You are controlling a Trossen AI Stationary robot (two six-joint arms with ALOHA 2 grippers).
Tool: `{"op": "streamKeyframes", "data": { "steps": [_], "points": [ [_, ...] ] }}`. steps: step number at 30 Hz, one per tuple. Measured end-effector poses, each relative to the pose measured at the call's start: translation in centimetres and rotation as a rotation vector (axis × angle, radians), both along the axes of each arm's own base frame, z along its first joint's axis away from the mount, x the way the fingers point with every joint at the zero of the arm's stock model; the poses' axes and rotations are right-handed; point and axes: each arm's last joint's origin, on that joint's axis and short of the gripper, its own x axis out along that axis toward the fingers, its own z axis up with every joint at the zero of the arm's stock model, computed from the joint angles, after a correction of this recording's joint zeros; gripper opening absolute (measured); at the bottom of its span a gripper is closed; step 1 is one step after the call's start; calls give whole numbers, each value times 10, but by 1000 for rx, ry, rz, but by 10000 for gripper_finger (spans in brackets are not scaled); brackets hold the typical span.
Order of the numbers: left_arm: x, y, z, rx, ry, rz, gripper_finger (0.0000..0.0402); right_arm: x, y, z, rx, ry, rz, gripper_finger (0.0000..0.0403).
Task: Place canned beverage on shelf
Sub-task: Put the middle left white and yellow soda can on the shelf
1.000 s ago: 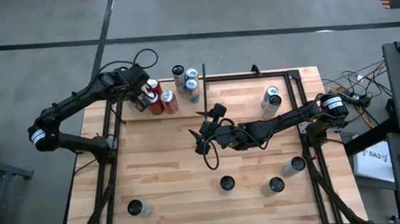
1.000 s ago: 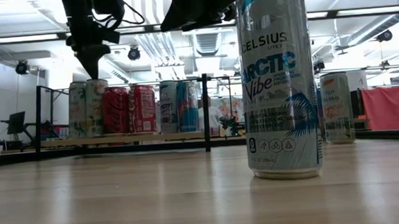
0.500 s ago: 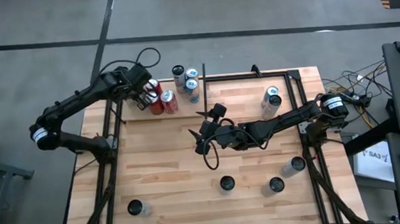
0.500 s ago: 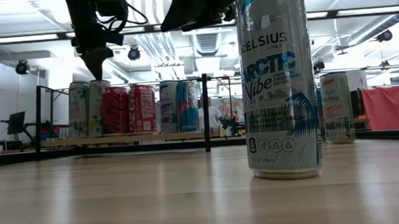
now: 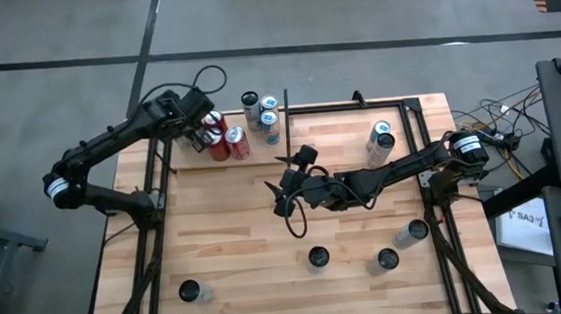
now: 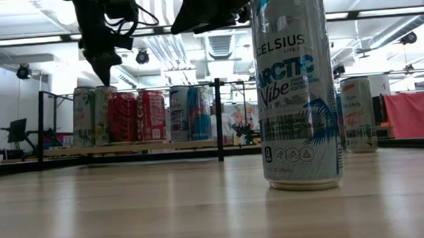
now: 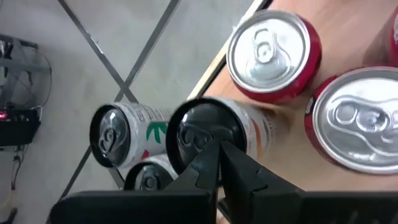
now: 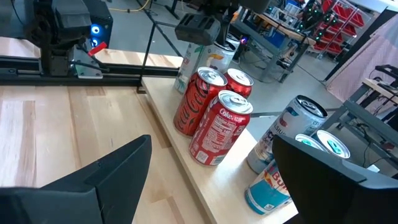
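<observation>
Left end effector (image 5: 198, 133) shifted slightly, pressed together above shelved cans (image 5: 227, 142), right end effector (image 5: 281, 182) spread mid-table.

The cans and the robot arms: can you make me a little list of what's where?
shelf: far left corner of the table
red cans: three, standing on the shelf
other shelf cans: standing by the red ones
left tool: shut, empty, above the shelf cans
right tool: open, empty, over the table's middle
table cans: six standing off the shelf
Celsius can: nearest the low camera
</observation>
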Motion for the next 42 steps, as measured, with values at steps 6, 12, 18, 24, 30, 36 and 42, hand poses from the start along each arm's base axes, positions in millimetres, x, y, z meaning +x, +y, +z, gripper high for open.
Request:
{"op": "streamKeyframes", "data": {
  "steps": [6, 12, 18, 24, 30, 36, 42],
  "points": [
    [-1, -1, 6, 14, -11, -13, 0, 0, 0, 0, 0, 0, 0, 325],
    [-12, -16, 23, -174, -28, -179, 0, 0, 0, 0, 0, 1, 0, 325],
    [-15, -22, 19, -289, 50, -375, 0, 0, 0, -1, 0, 14, -1, 325],
    [-6, -12, 6, -311, 112, -377, 0, -1, 0, -3, 2, 28, -3, 325],
    [-4, 4, -3, -260, 209, -290, 0, -1, 0, -3, 1, 32, -3, 325],
    [-6, 17, -7, -257, 205, -237, 0, -1, -1, -4, 0, 41, -3, 325],
    [-9, 26, -8, -223, 210, -192, 0, -1, -1, -4, 0, 41, -5, 325]
  ]
}}
